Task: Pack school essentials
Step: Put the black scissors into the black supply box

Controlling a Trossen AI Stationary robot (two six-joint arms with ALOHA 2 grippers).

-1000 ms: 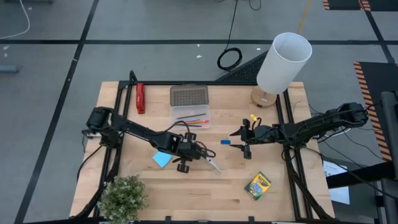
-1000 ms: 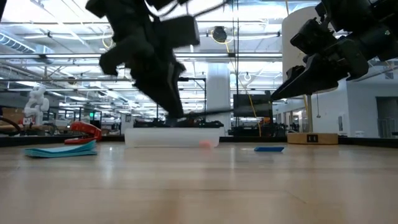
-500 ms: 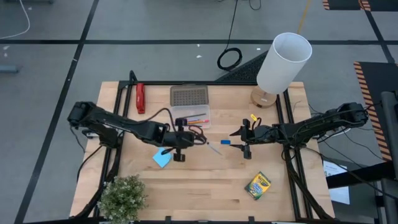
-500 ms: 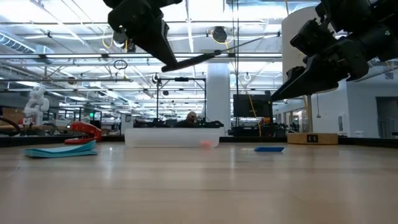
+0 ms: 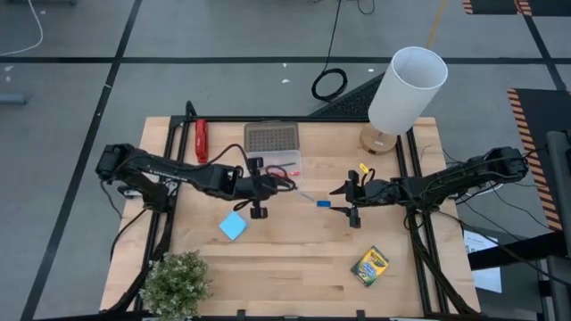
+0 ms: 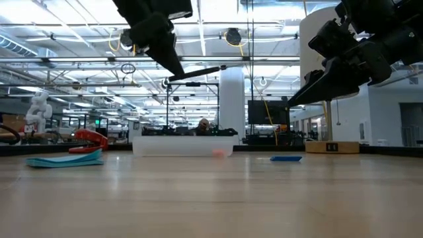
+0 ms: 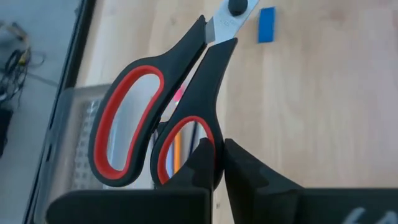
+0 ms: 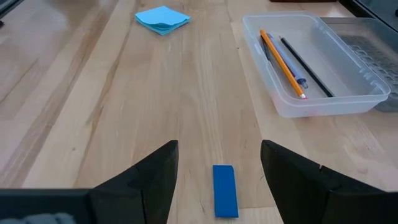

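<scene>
1. Our left hand (image 5: 264, 185) is clamped on the red-handled scissors (image 7: 168, 106), held in the air beside the clear box (image 5: 275, 165).
2. Our right hand (image 8: 217, 171) hovers spread wide over the tiny blue eraser (image 8: 224, 190) on the table (image 5: 294, 259).

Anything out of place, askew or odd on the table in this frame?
No; the white lamp stands upright on its wooden base at the table's far right corner. Otherwise the left gripper holds the red-handled scissors aloft near the clear box; the right gripper hovers open over the blue eraser.
</scene>
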